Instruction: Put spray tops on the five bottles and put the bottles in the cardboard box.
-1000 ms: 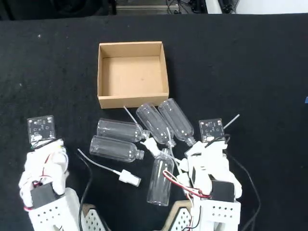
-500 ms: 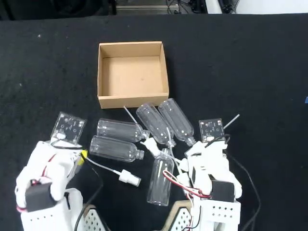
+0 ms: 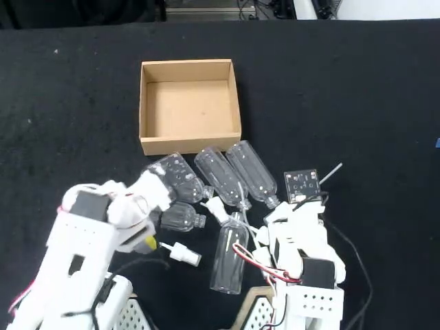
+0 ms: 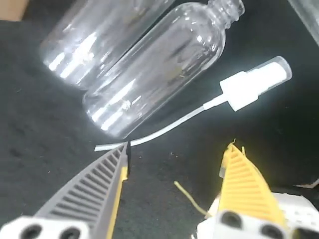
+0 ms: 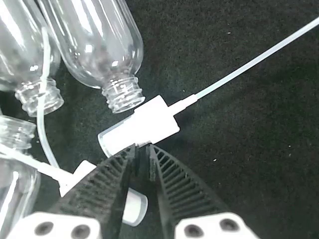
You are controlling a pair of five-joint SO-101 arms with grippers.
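Several clear bottles lie without tops just in front of the open cardboard box (image 3: pixel 189 103). My left arm (image 3: pixel 103 213) leans over the two left bottles. Its gripper (image 4: pixel 178 149) is open and holds nothing, hovering above one bottle (image 4: pixel 159 64) and a white spray top (image 4: pixel 254 82) with a long tube. That spray top (image 3: pixel 184 254) lies beside an upright-pointing bottle (image 3: pixel 229 254). My right arm (image 3: pixel 302 254) sits low at the front right. Its gripper (image 5: pixel 142 149) is shut, its tips right beside another spray top (image 5: pixel 139 130) near a bottle neck (image 5: pixel 122 97).
Two more bottles (image 3: pixel 220 175) (image 3: pixel 252 172) lie side by side between the box and the right arm. A third spray top (image 3: pixel 214 206) rests among the bottle necks. The table is covered in black cloth (image 3: pixel 357 96), bare at the right and the back.
My left arm has swung from the table's left edge to the right, over the two left bottles. The right arm, the box and the other bottles have stayed put.
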